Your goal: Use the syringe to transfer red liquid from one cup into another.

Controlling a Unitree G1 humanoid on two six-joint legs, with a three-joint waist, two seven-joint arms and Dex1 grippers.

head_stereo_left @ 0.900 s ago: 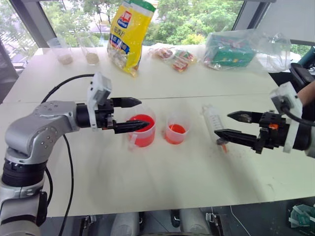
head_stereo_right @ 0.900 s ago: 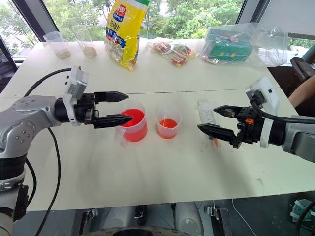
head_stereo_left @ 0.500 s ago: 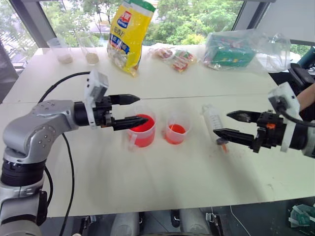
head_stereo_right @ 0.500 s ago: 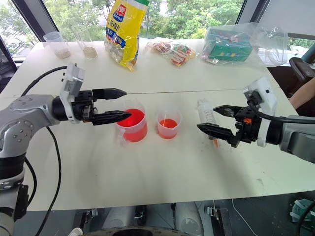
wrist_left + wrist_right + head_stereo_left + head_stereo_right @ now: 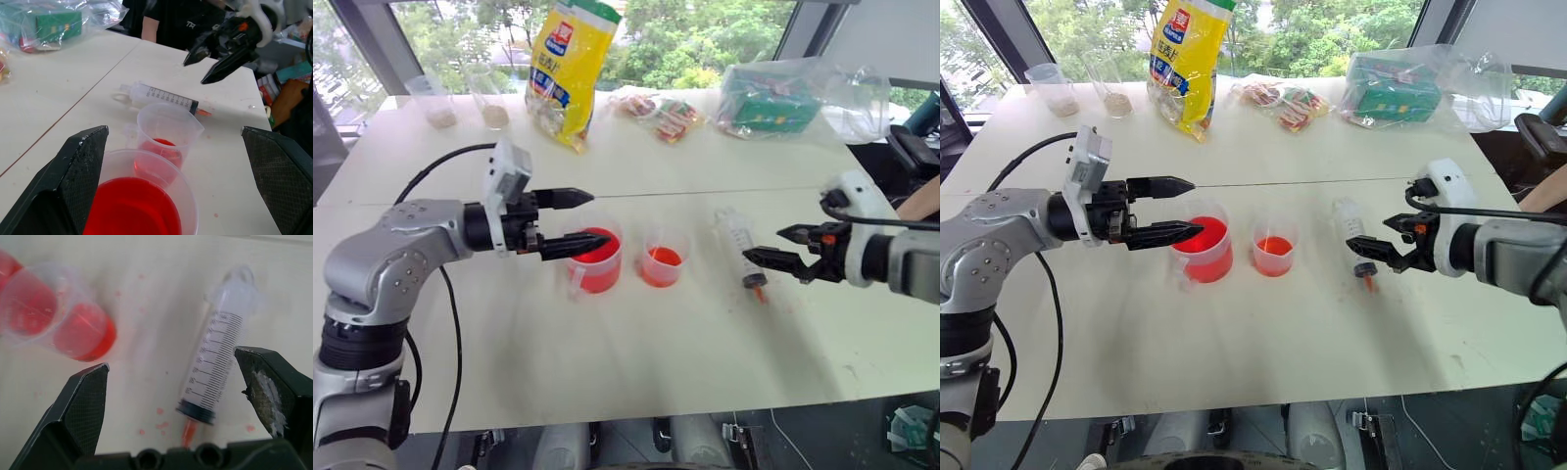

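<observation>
Both grippers' jaws gape, empty — syringe point(image 5: 740, 247) lies flat beside the right gripper point(image 5: 784, 250).

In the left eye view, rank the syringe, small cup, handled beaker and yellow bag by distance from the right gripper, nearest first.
From the right gripper:
1. Syringe, just under its fingertips.
2. Small cup, toward the table's middle.
3. Handled beaker, beside the left gripper.
4. Yellow bag, far edge by the window.

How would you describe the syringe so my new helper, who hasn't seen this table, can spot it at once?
On the white table, find the two clear cups of red liquid near the middle: the handled beaker and the smaller cup. The syringe lies flat on the tabletop beside the smaller cup, on the side away from the beaker. Unlike them, it is a clear graduated tube with an orange tip.
</observation>
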